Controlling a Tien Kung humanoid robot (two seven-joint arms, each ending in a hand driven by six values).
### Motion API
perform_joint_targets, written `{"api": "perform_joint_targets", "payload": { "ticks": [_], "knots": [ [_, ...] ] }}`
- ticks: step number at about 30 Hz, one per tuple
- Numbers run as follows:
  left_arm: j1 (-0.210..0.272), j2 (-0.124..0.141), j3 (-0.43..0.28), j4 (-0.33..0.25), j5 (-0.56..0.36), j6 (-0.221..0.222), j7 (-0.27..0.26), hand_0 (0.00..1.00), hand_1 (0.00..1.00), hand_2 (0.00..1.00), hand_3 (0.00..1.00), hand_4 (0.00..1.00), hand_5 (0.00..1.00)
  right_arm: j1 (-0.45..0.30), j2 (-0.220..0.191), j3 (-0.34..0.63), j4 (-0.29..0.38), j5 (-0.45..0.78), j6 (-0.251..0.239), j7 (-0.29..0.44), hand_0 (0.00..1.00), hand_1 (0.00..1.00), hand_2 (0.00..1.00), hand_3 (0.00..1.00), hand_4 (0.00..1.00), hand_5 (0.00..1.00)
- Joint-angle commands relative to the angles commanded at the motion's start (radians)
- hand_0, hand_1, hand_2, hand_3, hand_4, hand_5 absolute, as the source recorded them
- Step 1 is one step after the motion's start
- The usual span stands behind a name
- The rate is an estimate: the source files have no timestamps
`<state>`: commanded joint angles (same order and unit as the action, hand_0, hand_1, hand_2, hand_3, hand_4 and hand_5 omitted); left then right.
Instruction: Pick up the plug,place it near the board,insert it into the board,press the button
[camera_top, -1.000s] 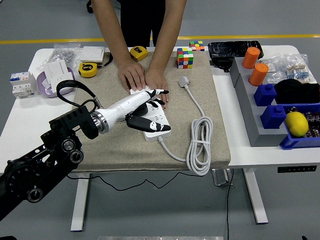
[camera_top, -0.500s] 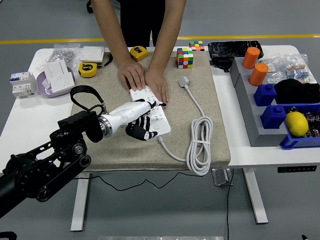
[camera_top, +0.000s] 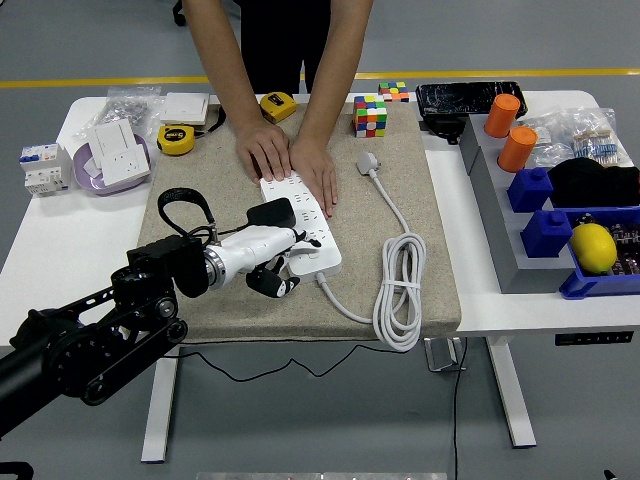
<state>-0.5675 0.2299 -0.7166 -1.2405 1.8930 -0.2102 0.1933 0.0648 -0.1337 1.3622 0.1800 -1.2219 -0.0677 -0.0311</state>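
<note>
Plug (camera_top: 369, 161): one, white, upper centre of frame on the mat (camera_top: 200, 300), its cable (camera_top: 400, 290) coiled lower right of centre and running to the board's near end. Well apart from the left hand (camera_top: 268, 262), up and right of it. Board (camera_top: 300, 225): one white strip, centre frame, with one black adapter (camera_top: 270, 213) seated on its left side. Left hand sits at the board's lower left edge, fingers curled, grasping nothing I can make out. Person's hands (camera_top: 290, 160): two, flat on the board's far end. Tape measures (camera_top: 177, 139): two, yellow, upper left. Cubes (camera_top: 370, 115): two.
</note>
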Motion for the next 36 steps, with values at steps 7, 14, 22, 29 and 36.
{"api": "perform_joint_targets", "payload": {
  "ticks": [7, 14, 22, 29, 36],
  "knots": [
    [0.001, 0.001, 0.008, 0.006, 0.001, -0.008, 0.003, 0.144, 0.026, 0.145, 0.855, 0.606, 0.002, 0.000, -0.001, -0.002, 0.000, 0.001, 0.000, 0.001, 0.970, 0.827, 0.761, 0.796, 0.998, 0.979],
    [0.004, 0.004, 0.018, 0.007, 0.003, 0.003, 0.001, 0.145, 0.026, 0.145, 0.853, 0.607, 0.002, -0.003, -0.001, -0.001, 0.000, -0.002, 0.000, 0.000, 0.969, 0.827, 0.761, 0.795, 0.998, 0.979],
    [0.005, -0.002, 0.024, 0.020, 0.006, 0.009, -0.005, 0.143, 0.026, 0.145, 0.855, 0.614, 0.002, -0.006, -0.002, -0.001, 0.000, -0.004, 0.000, 0.000, 0.969, 0.827, 0.759, 0.795, 0.998, 0.979],
    [0.003, -0.002, 0.032, 0.033, 0.008, -0.006, 0.001, 0.142, 0.026, 0.145, 0.848, 0.616, 0.002, -0.004, -0.001, 0.001, 0.000, -0.004, 0.000, 0.000, 0.969, 0.827, 0.760, 0.794, 0.998, 0.980],
    [0.002, 0.001, 0.030, 0.030, 0.016, -0.009, 0.002, 0.142, 0.026, 0.146, 0.838, 0.617, 0.002, -0.001, -0.001, 0.002, 0.000, -0.003, 0.000, 0.000, 0.969, 0.826, 0.760, 0.794, 0.998, 0.980]
  ]
}}
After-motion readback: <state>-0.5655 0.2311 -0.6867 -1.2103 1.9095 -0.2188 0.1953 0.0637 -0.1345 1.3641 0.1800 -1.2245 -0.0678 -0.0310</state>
